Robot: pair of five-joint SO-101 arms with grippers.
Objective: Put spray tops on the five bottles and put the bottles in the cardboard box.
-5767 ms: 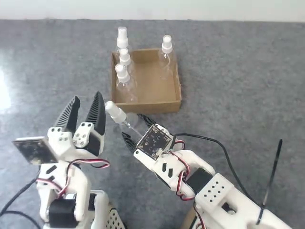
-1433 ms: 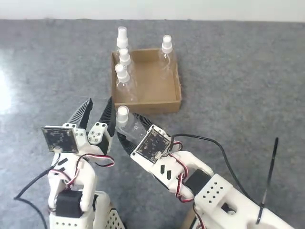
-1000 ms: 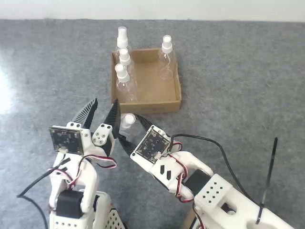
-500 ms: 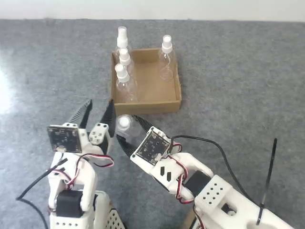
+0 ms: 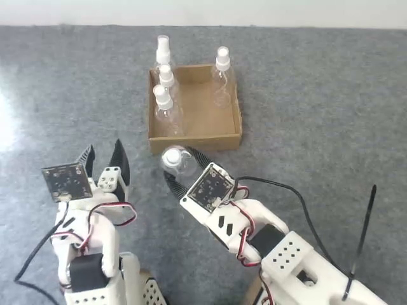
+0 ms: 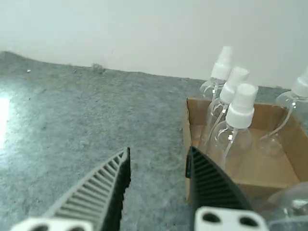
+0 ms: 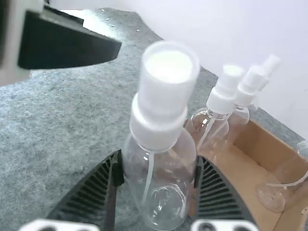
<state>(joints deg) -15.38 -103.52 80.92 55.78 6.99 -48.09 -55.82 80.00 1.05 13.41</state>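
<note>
- Held bottle [image 5: 173, 159] has the left hand [image 5: 103, 152] to its left. That hand hangs over the grey counter [image 5: 57, 95] with its two fingers spread, apart from the bottle. Its own view cuts the finger bases off at the frame edge.
- The held bottle stands upright just in front of the cardboard box [image 5: 194, 141], with a white spray top [image 7: 163, 91] on it.
- The right hand [image 5: 182, 168] pinches the bottle's clear body from both sides. From above, the top covers only part of the body. Whether the base touches the counter I cannot tell.
- By the box's left wall stand the front bottle [image 5: 164, 101] and the middle bottle [image 5: 166, 79], both capped.
- The corner bottle [image 5: 163, 47] is at the back-left corner. Whether it is inside or just behind the wall is hard to tell.
- The right bottle [image 5: 222, 67] stands inside the box near the back-right corner, its clear body faint against the cardboard.
</note>
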